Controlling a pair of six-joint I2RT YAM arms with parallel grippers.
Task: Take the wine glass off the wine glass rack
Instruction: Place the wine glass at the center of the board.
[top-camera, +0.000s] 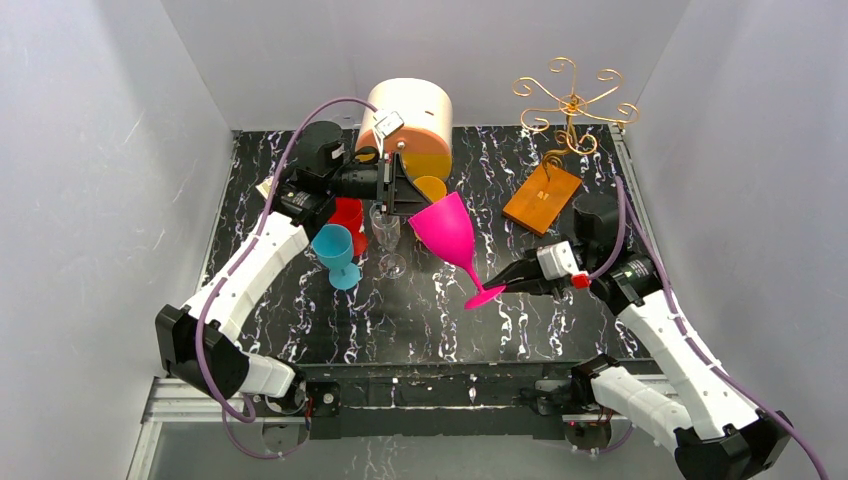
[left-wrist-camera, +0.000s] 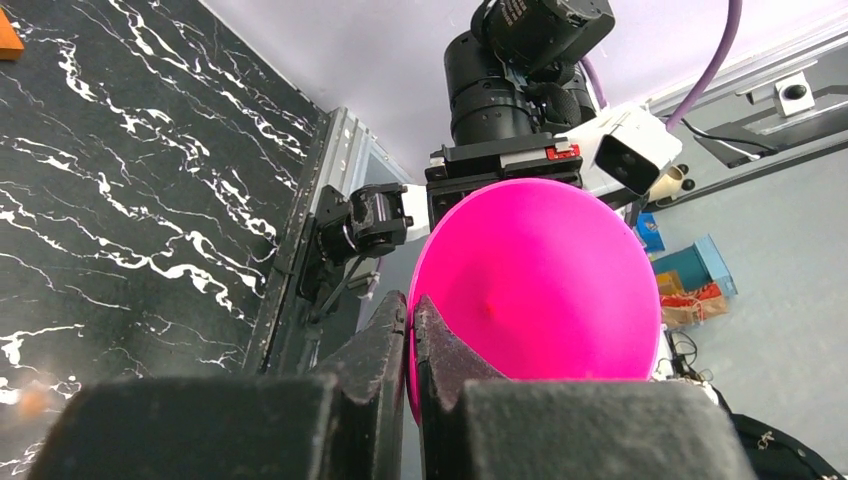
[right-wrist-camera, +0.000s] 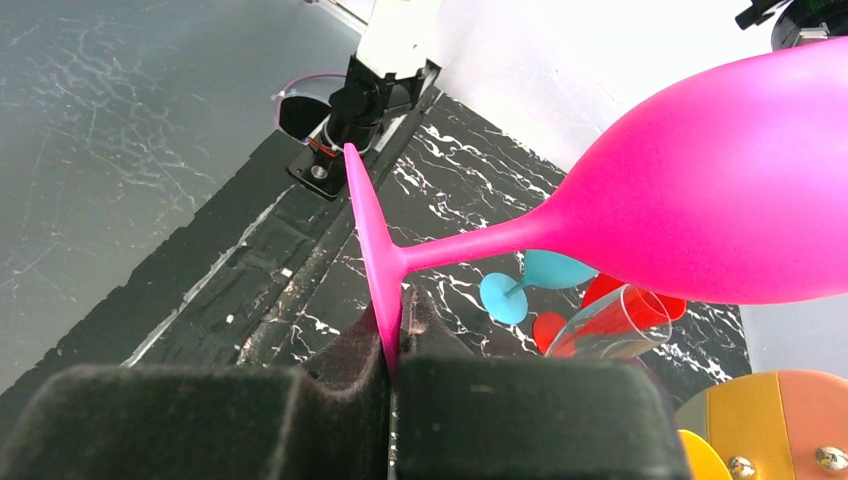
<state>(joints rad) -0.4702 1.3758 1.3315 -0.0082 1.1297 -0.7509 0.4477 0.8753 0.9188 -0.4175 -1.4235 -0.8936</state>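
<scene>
Matte pink tulip-bowled wine glass (top-camera: 446, 231) tilts over glossy white-veined black table (top-camera: 420, 322)

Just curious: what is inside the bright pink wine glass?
Nothing visible: the bright pink wine glass shows a bare pink bowl. Part of it is hidden behind the left gripper, shut on its rim.

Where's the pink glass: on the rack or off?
Off: pink glass tilted midair, left fingers on rim, right fingers on foot; rack bare.

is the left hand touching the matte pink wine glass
Touching. The left wrist view shows the left hand pinched shut on the rim of the matte pink wine glass.
</scene>
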